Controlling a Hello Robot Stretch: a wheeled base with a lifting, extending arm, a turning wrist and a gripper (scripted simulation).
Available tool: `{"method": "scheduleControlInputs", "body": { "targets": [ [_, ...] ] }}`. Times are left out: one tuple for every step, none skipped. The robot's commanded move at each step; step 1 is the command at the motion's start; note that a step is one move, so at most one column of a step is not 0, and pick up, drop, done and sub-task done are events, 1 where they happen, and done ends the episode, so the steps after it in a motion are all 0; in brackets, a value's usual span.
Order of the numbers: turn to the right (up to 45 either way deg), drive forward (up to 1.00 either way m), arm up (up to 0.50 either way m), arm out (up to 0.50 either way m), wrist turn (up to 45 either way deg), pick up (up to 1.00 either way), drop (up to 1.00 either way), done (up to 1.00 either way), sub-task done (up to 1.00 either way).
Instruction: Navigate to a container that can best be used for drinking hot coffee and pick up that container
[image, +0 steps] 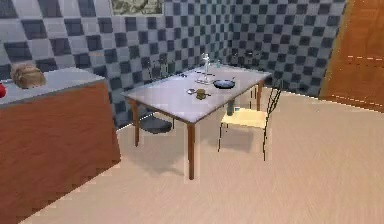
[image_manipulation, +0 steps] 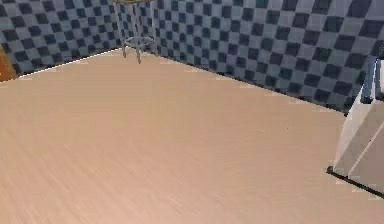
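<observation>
Setting: a room with a pale wood floor (image: 310, 170) and a blue checked wall (image: 290, 40); a brown wooden door (image: 362, 55) stands at the forward view's right.
Dining counter (image: 165, 98): grey top on reddish legs, in the middle of the forward view, running away toward the far corner.
Task's thing: a small dark cup-like thing (image: 200, 94) stands on the dining counter near its near end, toward the side with the pale chair; too small to name with certainty.
Other tableware: a dark round dish (image: 224, 84) just beyond the cup-like thing; a tall clear bottle (image: 205, 63) farther back.
Seating: a pale chair (image: 245, 118) at the dining counter's right side; a dark chair (image: 155, 122) at its left side.
Side counter (image: 50, 130): brown front and grey top at the forward view's left, carrying a brown loaf (image: 28, 75).
Arm side view: bare floor, the checked wall, a metal-legged stool (image_manipulation: 135, 30) at the wall, and a white appliance (image_manipulation: 365, 140) at the right edge.
End effector: whether spread or pressed together cannot be told.
</observation>
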Motion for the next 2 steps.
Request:
{"method": "scheduleControlInputs", "body": {
  "targets": [
    [-36.0, 0.00, 0.00, 0.00, 0.0, 0.00, 0.00, 0.00, 0.00],
    [0.0, 0.30, 0.00, 0.00, 0.0, 0.00, 0.00, 0.00, 0.00]
  ]
}}
